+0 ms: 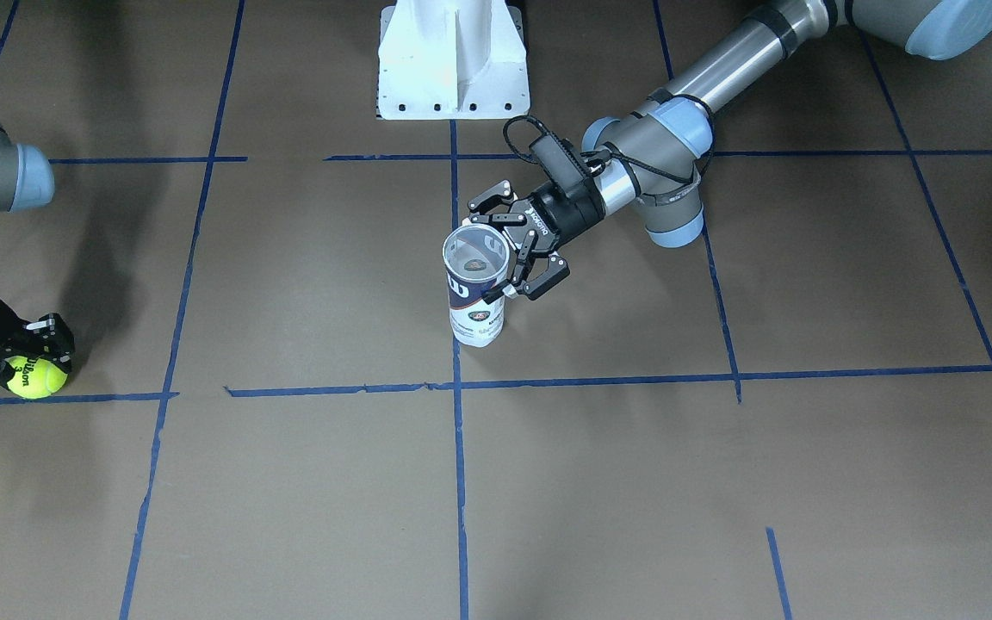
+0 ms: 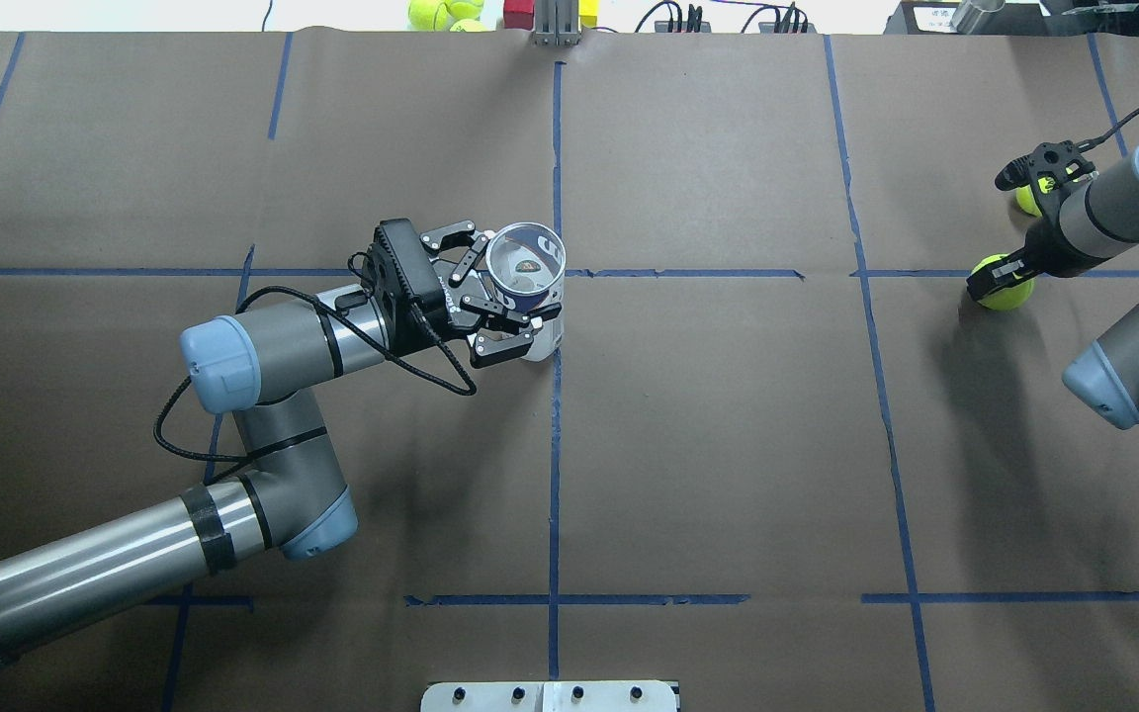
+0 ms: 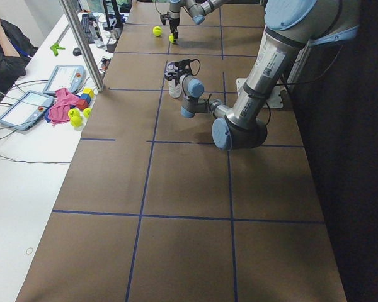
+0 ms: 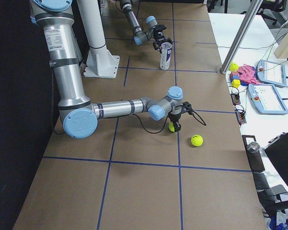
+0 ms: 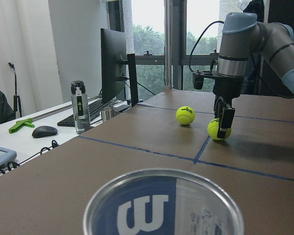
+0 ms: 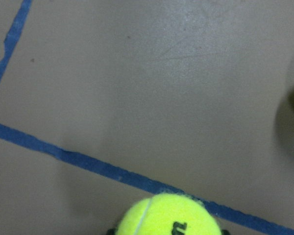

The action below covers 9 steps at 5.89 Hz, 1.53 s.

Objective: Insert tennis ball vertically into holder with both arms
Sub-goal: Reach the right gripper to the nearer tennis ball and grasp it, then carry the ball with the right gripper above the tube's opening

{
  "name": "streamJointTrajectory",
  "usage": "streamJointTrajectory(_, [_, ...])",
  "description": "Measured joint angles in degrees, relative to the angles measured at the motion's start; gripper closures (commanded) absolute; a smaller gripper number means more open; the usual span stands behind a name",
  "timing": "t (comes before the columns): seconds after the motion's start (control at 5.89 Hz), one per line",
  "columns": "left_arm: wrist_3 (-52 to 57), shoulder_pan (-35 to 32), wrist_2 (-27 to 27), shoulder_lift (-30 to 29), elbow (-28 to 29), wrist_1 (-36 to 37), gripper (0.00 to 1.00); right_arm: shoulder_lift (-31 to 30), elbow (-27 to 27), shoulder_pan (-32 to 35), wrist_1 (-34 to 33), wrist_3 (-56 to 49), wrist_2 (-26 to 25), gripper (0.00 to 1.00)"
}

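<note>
The holder (image 1: 477,297), a clear Wilson can with a navy-and-white label, stands upright near the table's middle with its mouth (image 2: 526,259) open upward. My left gripper (image 1: 480,258) comes in level from the side, one finger on each side of the can and shut on it. The left wrist view shows the can's rim (image 5: 161,196) close below. Far off at the table's right end, my right gripper (image 2: 1000,277) points straight down and is shut on a yellow tennis ball (image 1: 35,376), which is at table level (image 5: 218,129).
A second tennis ball (image 2: 1029,198) (image 4: 197,140) lies loose just beyond the right gripper. The white pedestal base (image 1: 453,60) stands at the robot's edge. Past the far edge are tablets (image 4: 269,98), blocks, a metal post (image 4: 240,38) and a seated person (image 3: 3,47).
</note>
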Motion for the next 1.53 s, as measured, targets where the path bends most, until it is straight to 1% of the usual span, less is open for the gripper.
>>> streamJointTrajectory(0.34, [0.0,0.0,0.0,0.06,0.0,0.0,0.11,0.13,3.35,-0.18,-0.78,1.12,0.55,0.69])
streamJointTrajectory(0.51, [0.0,0.04,0.0,0.07,0.0,0.0,0.11,0.84,5.25,-0.65,-1.12,4.14,0.99,0.69])
streamJointTrajectory(0.68, [0.0,0.1,0.0,0.07,0.0,0.0,0.11,2.82,6.73,-2.06,-1.4,9.78,1.34,0.69])
streamJointTrajectory(0.85, [0.0,0.22,0.0,0.07,0.0,0.0,0.11,6.06,8.25,-4.35,-3.7,16.16,1.4,0.69])
streamJointTrajectory(1.02, [0.0,0.31,0.0,0.07,0.0,0.03,0.11,9.6,11.39,-6.62,-9.44,21.32,1.24,0.68])
streamJointTrajectory(1.36, [0.0,0.35,0.0,0.07,0.0,0.06,0.11,16.41,19.9,-10.24,-24.01,29.11,0.77,0.69])
streamJointTrajectory(1.53, [0.03,0.35,0.0,0.1,0.0,0.02,0.11,20.75,21.9,-12.02,-28.77,33.59,0.19,0.69])
